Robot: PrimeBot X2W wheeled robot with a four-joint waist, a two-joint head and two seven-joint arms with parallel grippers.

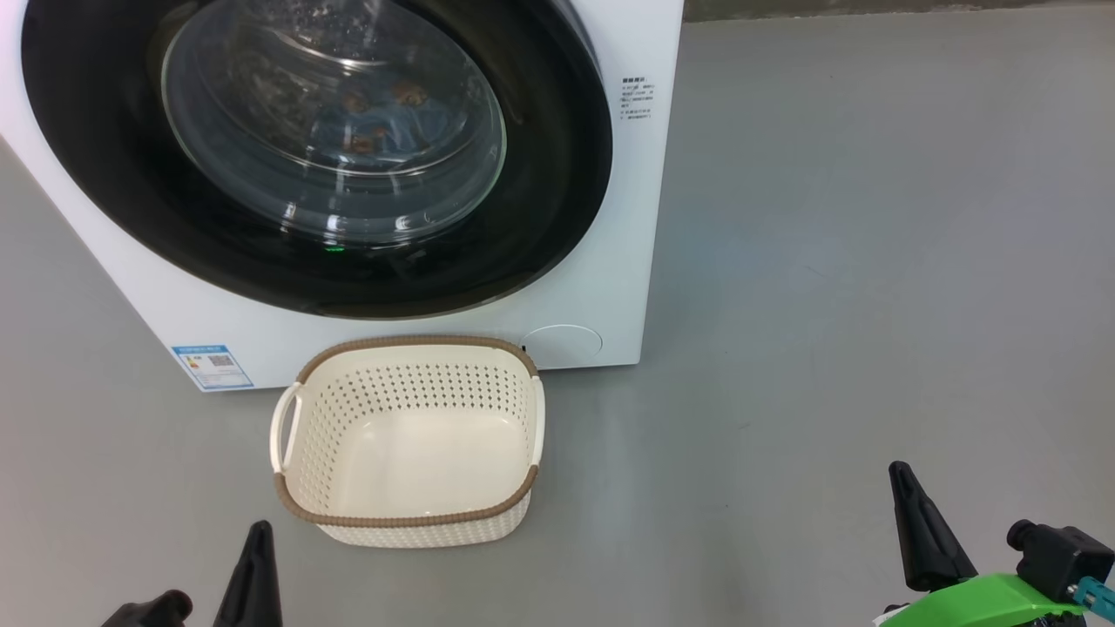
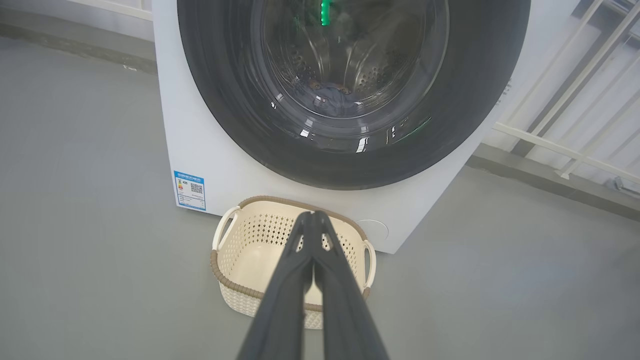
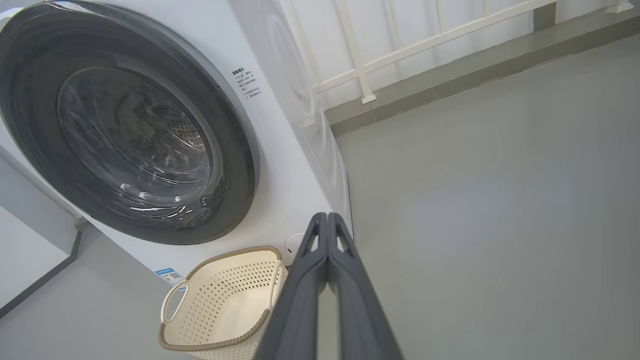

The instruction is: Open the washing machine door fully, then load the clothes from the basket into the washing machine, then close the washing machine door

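Washing machine (image 1: 610, 261) sits at 11 o'clock in your head view, white front facing you. The washing machine door (image 1: 104, 174) is shut flat against that front, with the glass window (image 1: 331, 131) bulging at its middle. You can see the clothes (image 1: 383, 122) through the glass, low in the drum: blue fabric with orange prints. The cream garment is too blurred to pick out.

The basket (image 1: 401, 520) is on the grey floor (image 1: 827, 305) at 6 o'clock of the door, just beside the machine's base; you can't tell if it touches. Its bare cream bottom shows. The blue label sticker (image 1: 212, 366) is at 10 o'clock of the basket, and a round flap (image 1: 562, 341) is at 2 o'clock of it.

Your left gripper (image 2: 315, 216) has its 2 fingers pressed together, gripping nothing, at 7 o'clock in the head view, near the basket and apart from it. Your right gripper (image 3: 327, 217) is the same, 2 fingers pinched tight with nothing between them, at 4 o'clock, well apart from the basket. A white railing (image 3: 360, 60) stands behind the machine.
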